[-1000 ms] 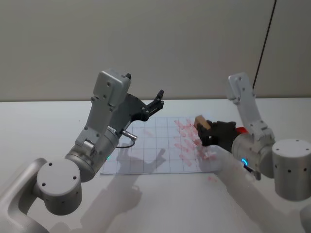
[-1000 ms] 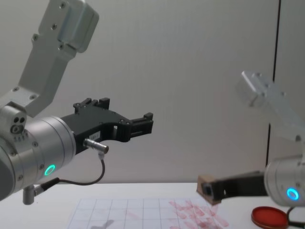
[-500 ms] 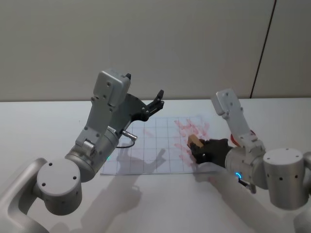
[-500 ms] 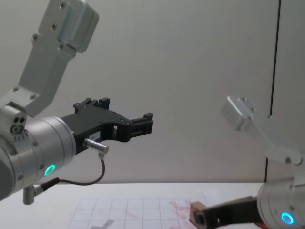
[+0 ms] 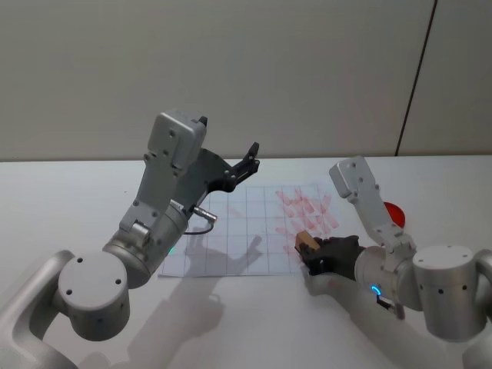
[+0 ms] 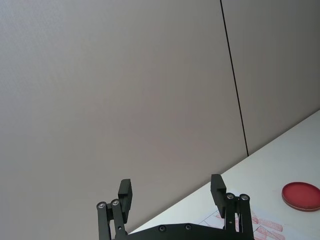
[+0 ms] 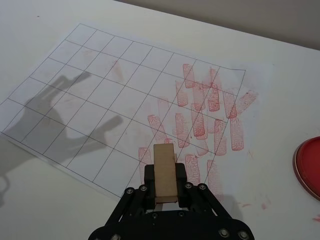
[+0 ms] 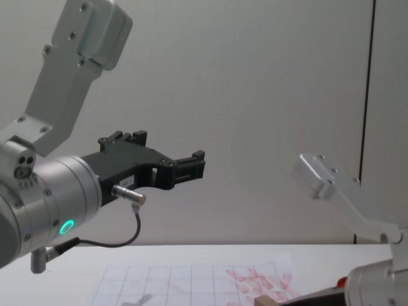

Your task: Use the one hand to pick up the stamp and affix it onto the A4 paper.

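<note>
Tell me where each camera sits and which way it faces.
Head: high, facing down at the A4 paper; left claw, right claw holding the stamp.
Chest: lower, facing across the table; left claw, right arm.
Left wrist: behind its claw, facing wall and ink pad.
Right wrist: behind its claw, facing A4 paper.
Both wrists share the ink pad.

Bright even light, soft grey shadows across the A4 paper (image 7: 125,85)
</note>
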